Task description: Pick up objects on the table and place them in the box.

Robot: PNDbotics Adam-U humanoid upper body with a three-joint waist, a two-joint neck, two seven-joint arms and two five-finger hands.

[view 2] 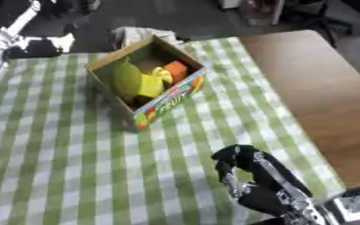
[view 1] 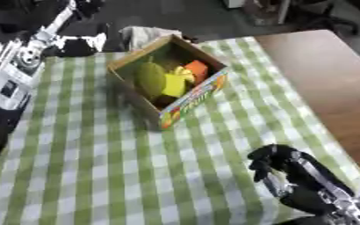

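Note:
An open cardboard box (view 1: 185,102) with a colourful printed front stands on the green checked cloth (view 1: 99,167) at the upper middle. Inside it lie a green rounded fruit (view 1: 149,78), a yellow piece (view 1: 175,83) and an orange piece (view 1: 196,69). My right hand (view 1: 279,165) hovers low over the cloth at the lower right, well short of the box, fingers loosely bent with nothing in them. My left arm (view 1: 18,66) runs up the left edge, and its dark hand (view 1: 88,6) shows only at the top edge, to the left of the box.
A bare brown tabletop (view 1: 329,83) lies to the right of the cloth. A pale crumpled thing (view 1: 143,34) sits just behind the box. Dark floor and furniture lie beyond the table's far edge.

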